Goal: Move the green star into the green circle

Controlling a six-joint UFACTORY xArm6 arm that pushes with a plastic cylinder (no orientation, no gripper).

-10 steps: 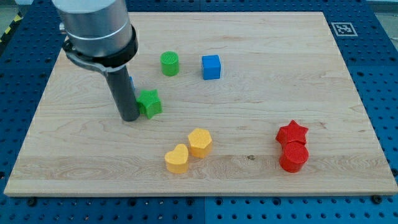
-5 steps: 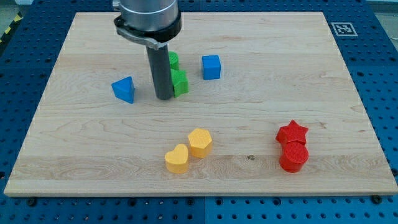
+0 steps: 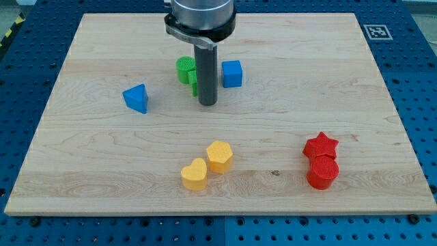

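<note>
Green star [image 3: 194, 83] mostly hidden behind rod, touching green circle [image 3: 185, 70] nr desk's [image 3: 341, 102] middle; my tip [image 3: 207, 104] just in front. No gripper.

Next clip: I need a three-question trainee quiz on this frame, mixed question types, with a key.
1. True or false: the green star is in full view.
2. Which block lies nearest my tip toward the view's right? A) red star B) blue cube C) yellow heart
3. Fill in: the blue triangular block sits at the view's ____ of the rod.

Key
1. False: the rod hides most of it; only a green edge shows, close beside the green circle. Whether they touch cannot be told.
2. B, the blue cube.
3. Left.
</note>
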